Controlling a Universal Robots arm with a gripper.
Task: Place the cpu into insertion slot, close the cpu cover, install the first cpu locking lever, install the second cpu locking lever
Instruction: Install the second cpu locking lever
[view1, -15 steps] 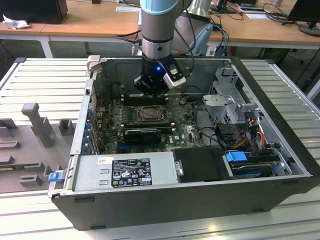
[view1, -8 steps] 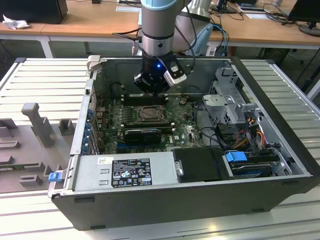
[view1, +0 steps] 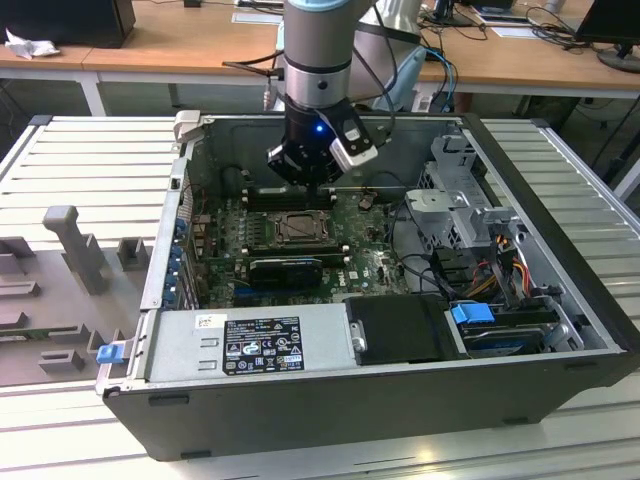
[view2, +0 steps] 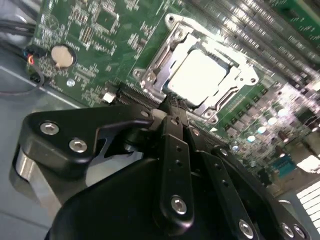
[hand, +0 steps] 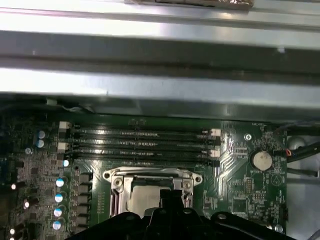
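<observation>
The insertion slot (view1: 297, 228) sits mid-board inside the open computer case. In both wrist views the cpu (view2: 197, 75) (hand: 142, 200) lies flat in the insertion slot's silvery rim (view2: 150, 75) (hand: 115, 182), its bright top showing through the window of the cpu cover (view2: 239, 75), which lies down over it. My gripper (view1: 312, 188) hangs just above the slot's far edge in the exterior view. The fingertips (view2: 172, 105) are pressed together at the slot's rim, with nothing between them. The gripper (hand: 170, 196) reaches over the socket's edge.
Long black memory slots (hand: 140, 142) run beside the socket, against the case wall (hand: 150, 85). A coin battery (view2: 62, 55) and cables sit on one side. A black card (view1: 285, 268), the power supply (view1: 250, 345) and a drive cage (view1: 450, 200) crowd the case.
</observation>
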